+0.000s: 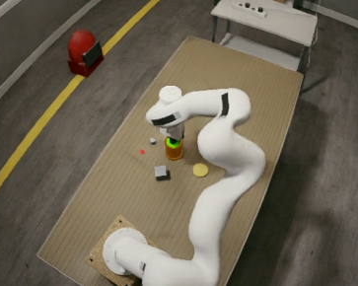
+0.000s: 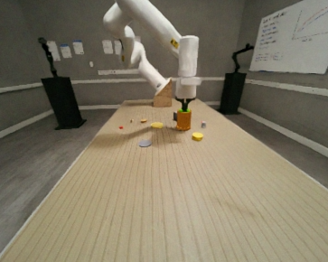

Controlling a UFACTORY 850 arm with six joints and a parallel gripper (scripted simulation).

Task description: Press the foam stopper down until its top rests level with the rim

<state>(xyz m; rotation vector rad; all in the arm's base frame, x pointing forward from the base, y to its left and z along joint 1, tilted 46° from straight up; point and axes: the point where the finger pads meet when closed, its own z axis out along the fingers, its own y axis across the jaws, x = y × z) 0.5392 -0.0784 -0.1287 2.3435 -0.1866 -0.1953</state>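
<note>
Top view, pincer: clenched on nothing, pointing straight down onto the mouth of the jar.
Top view, jar: orange, upright, near the middle of the counter.
Top view, foam stopper: a green patch at the jar's mouth, largely hidden by the fingertips.
Top view, surroundings: a grey block and a yellow disc lie near the jar; a small grey piece and a red dot lie to its other side. None blocks the vertical path.
Exterior view, pincer: closed tips meet the green stopper at the rim of the jar.
Exterior view, risk: pressing too deep would likely leave the foam seated low; an off-centre push could tip or shift the jar.
Exterior view, depth: whether the stopper sits above or below the rim cannot be told.
</note>
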